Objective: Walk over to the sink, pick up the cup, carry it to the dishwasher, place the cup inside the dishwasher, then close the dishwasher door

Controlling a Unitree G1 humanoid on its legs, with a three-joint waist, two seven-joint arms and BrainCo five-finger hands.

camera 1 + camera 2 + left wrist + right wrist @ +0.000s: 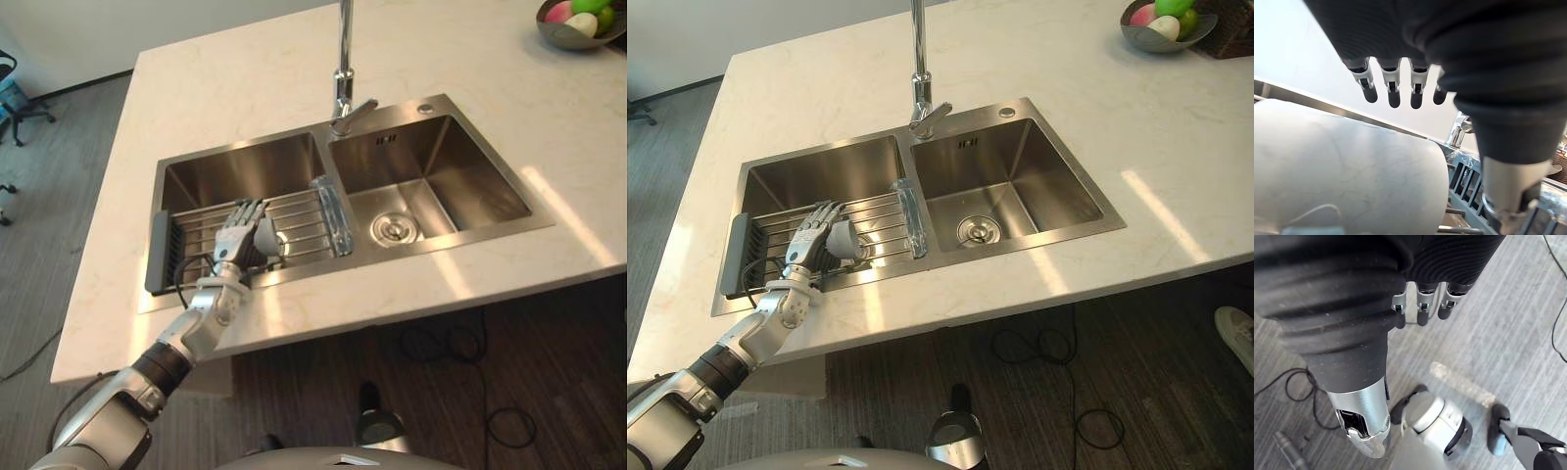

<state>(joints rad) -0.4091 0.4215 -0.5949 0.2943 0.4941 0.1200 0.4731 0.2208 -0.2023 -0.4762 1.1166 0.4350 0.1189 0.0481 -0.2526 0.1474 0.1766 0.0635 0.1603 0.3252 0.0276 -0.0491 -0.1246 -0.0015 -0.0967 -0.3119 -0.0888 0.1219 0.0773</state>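
Observation:
A pale grey cup [266,235] lies on the wire rack [304,217] that spans the left basin of the steel sink [245,168]. My left hand [235,238] reaches over the counter edge and rests beside the cup on its left, fingers straight and pointing toward the back of the basin. In the left wrist view the cup [1342,171] lies close under the outstretched fingers [1394,88], with the thumb off to one side. My right hand [1422,308] hangs over the floor with relaxed fingers and holds nothing.
A tall faucet [343,69] stands between the two basins; the right basin [431,181] has a drain. A bowl of fruit [578,24] sits at the counter's far right corner. An office chair [15,98] stands far left. A person's shoe [1236,333] shows on the floor.

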